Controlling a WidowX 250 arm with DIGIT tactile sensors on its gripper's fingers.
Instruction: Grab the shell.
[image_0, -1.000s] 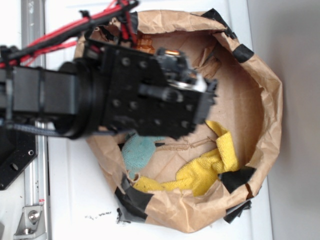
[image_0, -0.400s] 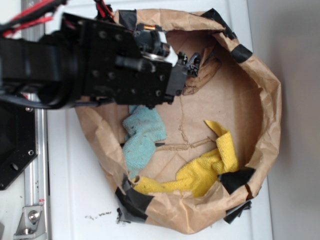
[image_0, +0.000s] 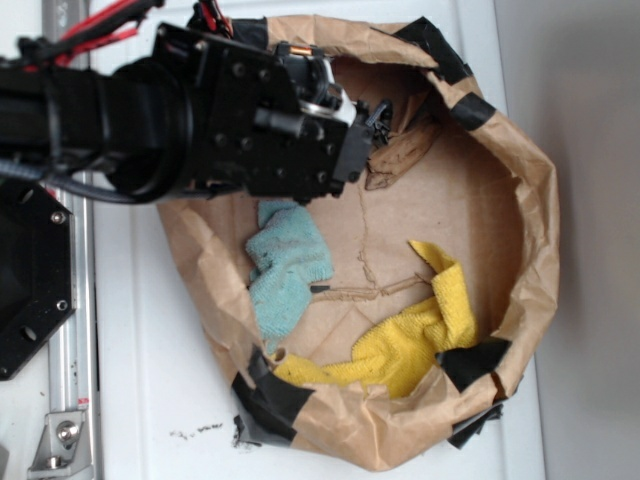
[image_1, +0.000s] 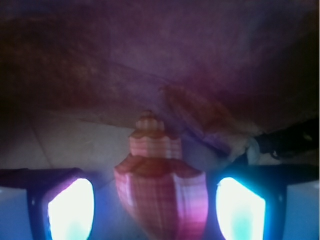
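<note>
Gripper (image_1: 155, 200) spread wide, glowing fingers (image_1: 70, 207) either side of the shell (image_1: 160, 192) with gaps visible; contact not confirmed. Shell sits between them on the paper bag (image_0: 540, 250) floor near the back wall.

We see a brown paper bag (image_0: 540, 200), rolled down into a basin and patched with black tape (image_0: 272, 400), lying on the white worktop (image_0: 150, 400). Inside the bag, a teal cloth (image_0: 288, 265) lies along its left wall, and a yellow cloth (image_0: 420, 335) lies near the lower rim.
</note>
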